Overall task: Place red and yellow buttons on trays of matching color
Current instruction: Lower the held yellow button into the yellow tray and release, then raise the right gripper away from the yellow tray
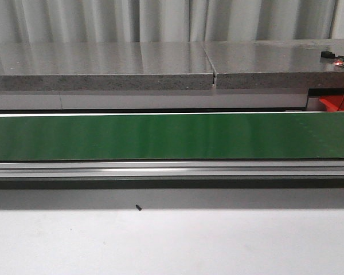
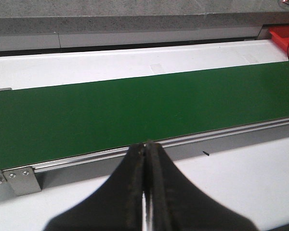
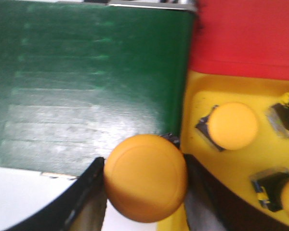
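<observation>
My right gripper (image 3: 144,179) is shut on a yellow button (image 3: 145,177), held over the end of the green belt (image 3: 86,86) beside the yellow tray (image 3: 241,163). The yellow tray holds another yellow button (image 3: 232,125) and parts of others (image 3: 272,185). The red tray (image 3: 245,38) lies beyond the yellow one; a corner of it shows in the front view (image 1: 335,103) and in the left wrist view (image 2: 285,36). My left gripper (image 2: 147,147) is shut and empty, above the white table near the belt's front rail. Neither gripper shows in the front view. No red button is in view.
The green conveyor belt (image 1: 172,136) runs across the table with a metal rail (image 1: 172,169) along its near side. A grey stone ledge (image 1: 103,66) lies behind it. A small black screw (image 1: 138,207) lies on the white table.
</observation>
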